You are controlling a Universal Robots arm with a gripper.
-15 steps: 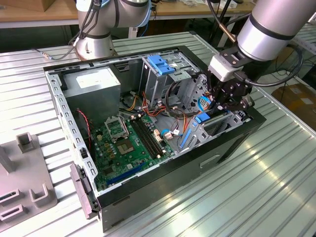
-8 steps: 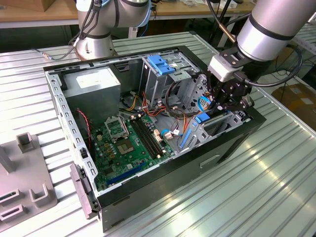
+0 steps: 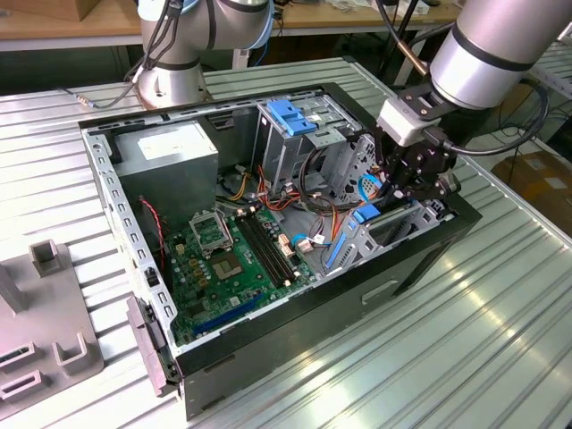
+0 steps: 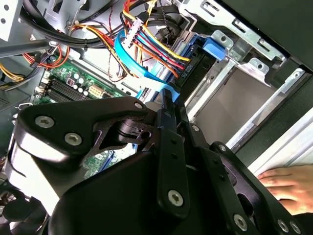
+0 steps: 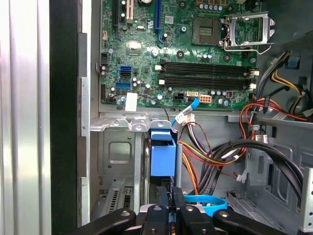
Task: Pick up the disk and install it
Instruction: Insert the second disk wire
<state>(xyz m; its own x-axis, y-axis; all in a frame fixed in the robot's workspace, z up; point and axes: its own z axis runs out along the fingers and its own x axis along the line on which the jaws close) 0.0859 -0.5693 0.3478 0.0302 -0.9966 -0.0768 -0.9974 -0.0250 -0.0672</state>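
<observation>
Disk [image 5: 163, 152] on edge in drive bay [image 5: 120, 125]. Gripper [image 5: 171, 198] narrow, apparently pinching its blue rail. Expect dense, rigid, shock-sensitive body. Rail plastic may flex, so favour metal flanks.

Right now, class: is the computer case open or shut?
Open. The computer case has no side panel on; its green circuit board and cables lie exposed.

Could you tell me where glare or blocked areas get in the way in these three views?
In the exterior view, light streaks glare off the ribbed metal table. In the second wrist view, the dark gripper body blocks the lower half, and a hand shows at the edge. In the first wrist view, the motherboard is evenly lit and clear.
</observation>
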